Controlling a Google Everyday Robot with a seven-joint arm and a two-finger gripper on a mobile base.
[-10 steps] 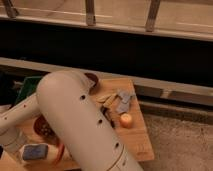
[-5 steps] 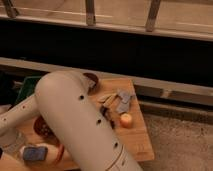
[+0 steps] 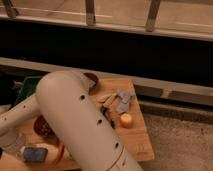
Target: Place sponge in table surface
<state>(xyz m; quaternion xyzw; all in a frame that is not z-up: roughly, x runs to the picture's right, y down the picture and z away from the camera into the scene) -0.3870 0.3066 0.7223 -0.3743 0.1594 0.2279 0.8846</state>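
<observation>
The blue-grey sponge (image 3: 36, 154) lies low at the front left, beside a curved red object (image 3: 44, 128). My gripper (image 3: 23, 149) comes in from the left at the end of the pale forearm and is shut on the sponge's left end. The large white upper arm (image 3: 85, 125) crosses the middle of the view and hides much of the table surface (image 3: 142, 142), a light tan wooden top.
A green tray (image 3: 29, 86) sits at the back left. A small orange object (image 3: 126, 120), grey-blue pieces (image 3: 123, 101) and a dark round dish (image 3: 92, 78) lie on the right half of the top. Beyond it are a dark wall and a railing.
The gripper has shut at the sponge's left end. The sponge has shifted only slightly. The arm has barely moved.
</observation>
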